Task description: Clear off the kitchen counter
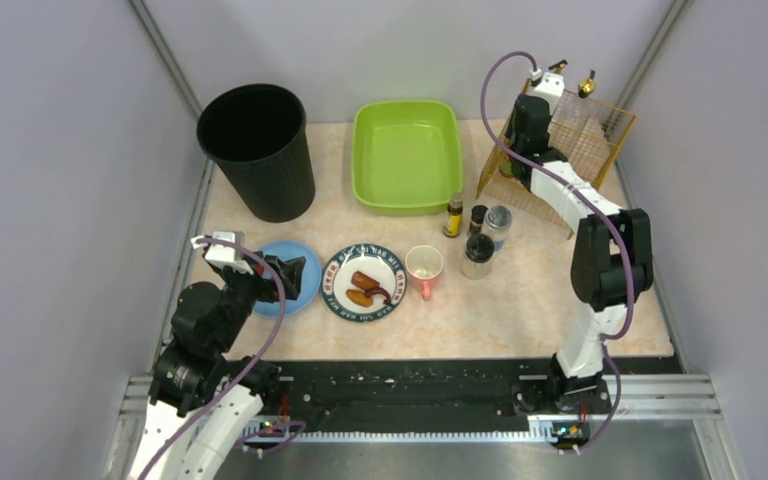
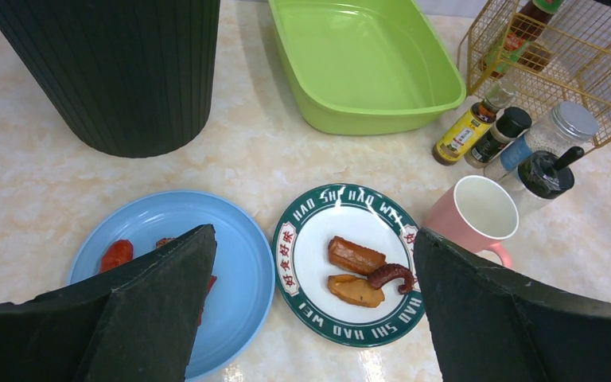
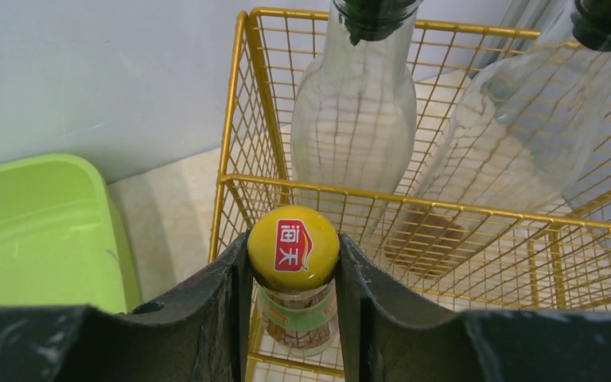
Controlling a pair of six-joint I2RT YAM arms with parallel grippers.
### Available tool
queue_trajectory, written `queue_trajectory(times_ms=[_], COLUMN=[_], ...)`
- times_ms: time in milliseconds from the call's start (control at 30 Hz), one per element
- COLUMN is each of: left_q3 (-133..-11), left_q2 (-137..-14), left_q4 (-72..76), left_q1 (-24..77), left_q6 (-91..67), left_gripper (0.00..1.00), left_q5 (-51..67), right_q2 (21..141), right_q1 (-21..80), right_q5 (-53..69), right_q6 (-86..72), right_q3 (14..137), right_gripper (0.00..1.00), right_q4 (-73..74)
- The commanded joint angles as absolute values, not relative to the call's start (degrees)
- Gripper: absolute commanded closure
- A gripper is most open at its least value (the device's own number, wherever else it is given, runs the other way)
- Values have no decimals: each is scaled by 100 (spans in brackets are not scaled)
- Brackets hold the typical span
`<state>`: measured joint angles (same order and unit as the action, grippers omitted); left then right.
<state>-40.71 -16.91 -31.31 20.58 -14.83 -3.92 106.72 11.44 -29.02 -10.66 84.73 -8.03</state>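
The right fingers [image 3: 224, 306] are clamping a yellow-capped bottle [image 3: 293, 248] at the gold wire rack's [image 1: 585, 135] front, likely shelving it off the beige worktop [image 1: 520, 300] beneath that rack, while the left fingers [image 2: 159, 306] are hovering wide open over a blue plate [image 2: 239, 239] well away from it.

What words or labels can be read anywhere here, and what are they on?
"HAO SHI HAO WEI": rim of the green-rimmed plate.
"海天": top of the yellow-capped bottle in the right end effector.
Plate's Chinese characters, labels on the small seasoning bottles: too small to read.
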Motion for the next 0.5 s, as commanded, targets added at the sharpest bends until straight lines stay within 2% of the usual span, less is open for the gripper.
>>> queue_trajectory(times_ms=[0,300,467], left_q3=[-4059,-4052,-4063], left_q2=[-1712,-1712,-1718], left_q4=[-2935,-2940,-2940], left_q1=[2076,2076,2075], left_q6=[-1415,-1419,-1415], left_gripper=[2,2,2], left_q5=[-378,-378,-369], right_q2=[10608,10765,10597], right_q1=[1117,1108,1109], right_q5=[-2865,-2809,-2615], right_q6=[-1264,-1249,-1246], right_q3=[8534,8306,8183], right_gripper=[100,100,71], right_q4=[-1597,-1669,-1678])
